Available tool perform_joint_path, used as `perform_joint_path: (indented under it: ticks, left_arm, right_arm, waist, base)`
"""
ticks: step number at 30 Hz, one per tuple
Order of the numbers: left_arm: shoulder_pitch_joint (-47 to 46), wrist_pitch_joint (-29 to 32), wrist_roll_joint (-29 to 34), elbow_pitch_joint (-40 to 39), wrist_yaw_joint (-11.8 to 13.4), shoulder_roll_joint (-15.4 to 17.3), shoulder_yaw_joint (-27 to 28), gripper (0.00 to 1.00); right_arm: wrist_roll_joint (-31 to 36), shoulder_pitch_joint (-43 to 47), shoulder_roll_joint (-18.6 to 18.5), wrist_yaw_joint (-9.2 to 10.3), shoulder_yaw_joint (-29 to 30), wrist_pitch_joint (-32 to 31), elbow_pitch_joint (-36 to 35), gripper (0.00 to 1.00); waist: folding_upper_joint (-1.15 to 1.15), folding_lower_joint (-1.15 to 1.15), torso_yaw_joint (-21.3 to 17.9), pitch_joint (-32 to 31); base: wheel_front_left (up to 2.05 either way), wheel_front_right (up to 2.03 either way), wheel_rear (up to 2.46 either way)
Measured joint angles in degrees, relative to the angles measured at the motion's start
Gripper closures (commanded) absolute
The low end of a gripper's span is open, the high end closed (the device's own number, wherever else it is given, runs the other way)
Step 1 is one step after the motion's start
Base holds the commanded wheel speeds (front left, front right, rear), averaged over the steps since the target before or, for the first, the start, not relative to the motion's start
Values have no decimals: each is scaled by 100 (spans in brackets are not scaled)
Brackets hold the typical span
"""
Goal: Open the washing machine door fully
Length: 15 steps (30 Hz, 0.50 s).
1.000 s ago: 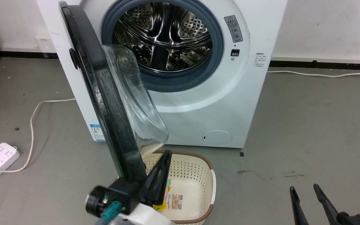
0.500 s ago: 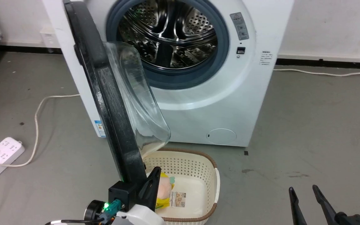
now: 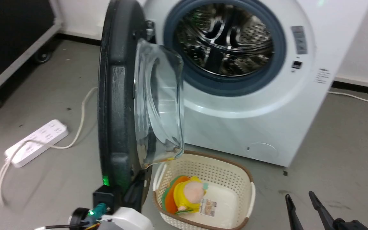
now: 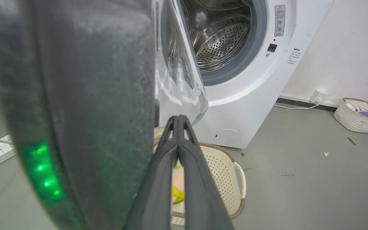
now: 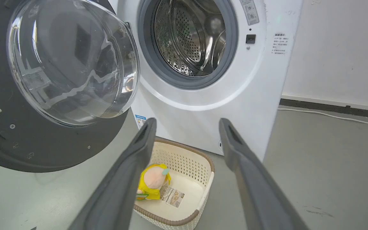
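Camera swung left; left gripper, fingers together, sat just inside door's lower rim, door to its left; right gripper gaped, farther off.

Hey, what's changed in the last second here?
The head camera swung, shifting the washing machine rightward in view. The left gripper, fingers shut beside the washing machine door, sank lower in view, uncovering the plush toy in the basket. Nothing grabbed or released; right gripper stayed open.

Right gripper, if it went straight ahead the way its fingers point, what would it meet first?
Probably the washing machine, its white front below the drum mouth; the open right gripper points over the basket. Depth is unclear.
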<state>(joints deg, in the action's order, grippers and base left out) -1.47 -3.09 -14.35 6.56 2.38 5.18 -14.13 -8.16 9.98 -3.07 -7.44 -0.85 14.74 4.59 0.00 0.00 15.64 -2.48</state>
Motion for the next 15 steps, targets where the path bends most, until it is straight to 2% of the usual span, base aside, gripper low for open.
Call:
perform_joint_path:
  ticks: [7,15]
  left_arm:
    - [-43,-5,-158,-65,87,315,401,100]
    - [-584,-51,-397,143,155,679,956,100]
  right_arm:
    - [8,-1,1,0,-159,0,22,0]
    - [279,-152,3,0,-237,-158,-155,0]
  waist:
    - [0,-1,475,80]
    - [0,0,665,681]
  base:
    - [0,0,0]
    - [0,0,0]
